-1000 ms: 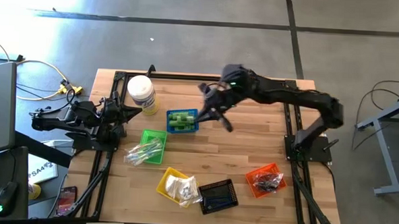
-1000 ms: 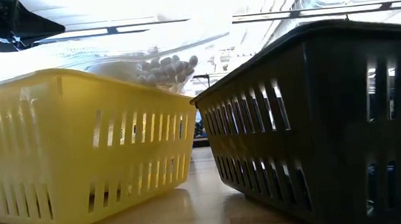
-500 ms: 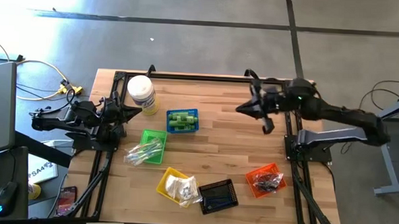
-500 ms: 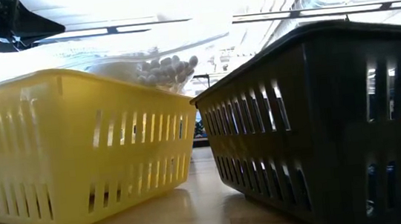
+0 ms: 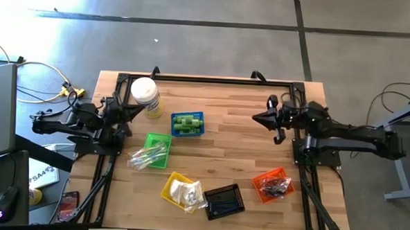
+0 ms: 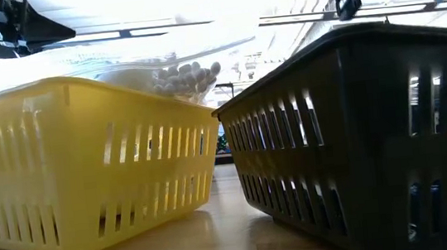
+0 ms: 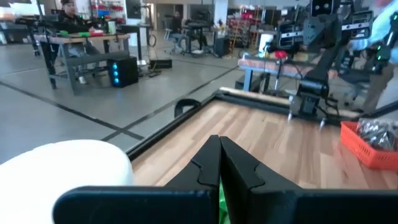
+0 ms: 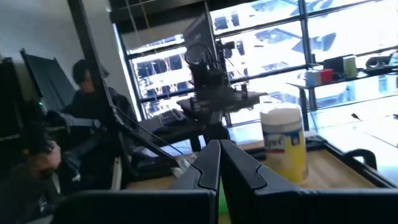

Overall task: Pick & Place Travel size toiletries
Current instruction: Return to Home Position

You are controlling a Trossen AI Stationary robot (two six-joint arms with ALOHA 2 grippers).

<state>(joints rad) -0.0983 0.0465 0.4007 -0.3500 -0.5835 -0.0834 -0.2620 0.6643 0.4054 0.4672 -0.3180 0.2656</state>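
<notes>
Across the table (image 5: 238, 154) we see green bottles (image 5: 186, 123) in the blue basket (image 5: 202, 126) and sachets (image 5: 150, 155) in the green basket (image 5: 148, 137). Right gripper (image 5: 257, 118) hovers near the right edge, fingers together; left gripper (image 7: 219, 142), also closed, sits beside the jar (image 5: 144, 91).

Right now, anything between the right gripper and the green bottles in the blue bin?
Nothing visible: only bare table lies between the right gripper and the blue bin holding the green bottles.
</notes>
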